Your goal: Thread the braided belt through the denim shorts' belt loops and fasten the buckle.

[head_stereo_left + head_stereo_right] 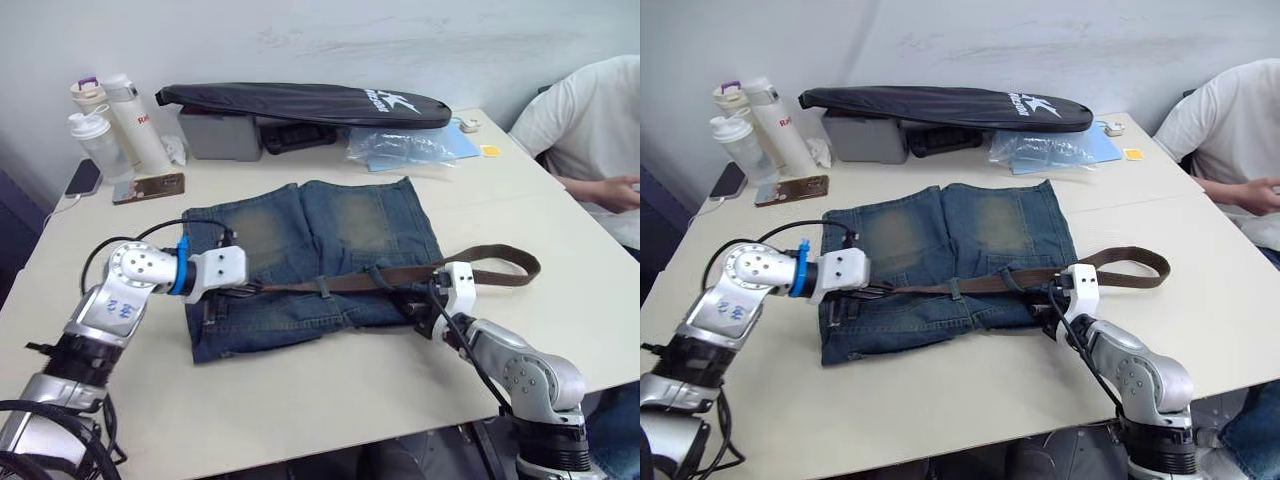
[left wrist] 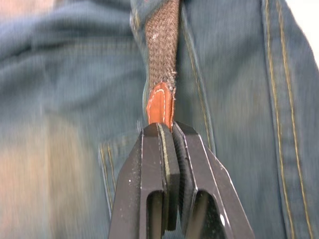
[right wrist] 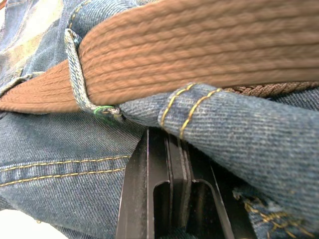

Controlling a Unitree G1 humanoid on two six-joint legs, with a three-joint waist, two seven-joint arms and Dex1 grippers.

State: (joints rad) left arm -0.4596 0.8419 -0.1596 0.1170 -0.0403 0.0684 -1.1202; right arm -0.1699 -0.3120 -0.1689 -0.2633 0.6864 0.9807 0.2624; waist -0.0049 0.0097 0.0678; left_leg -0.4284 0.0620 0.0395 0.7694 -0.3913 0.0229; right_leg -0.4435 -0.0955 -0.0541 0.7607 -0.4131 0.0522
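Observation:
The denim shorts point(image 1: 320, 240) lie flat on the table with the waistband nearest me. The braided belt point(image 1: 400, 276) runs along the waistband under two belt loops point(image 1: 325, 285) and curls off past the shorts' right side point(image 1: 525, 265). My left gripper point(image 1: 252, 287) sits at the left of the waistband, shut on the belt's tan leather tip point(image 2: 160, 105). At the right end of the waistband, my right gripper point(image 1: 420, 318) is shut on a fold of denim point(image 3: 199, 112), just below a belt loop point(image 3: 75, 74) that the belt point(image 3: 199, 45) passes through. The buckle is hidden.
A long black bag point(image 1: 300, 103) lies on a grey box point(image 1: 220, 137) at the back. Bottles point(image 1: 115, 120) and a phone point(image 1: 82, 178) stand at the back left, a plastic bag point(image 1: 400, 148) at the back right. A person point(image 1: 590, 120) sits at the right edge.

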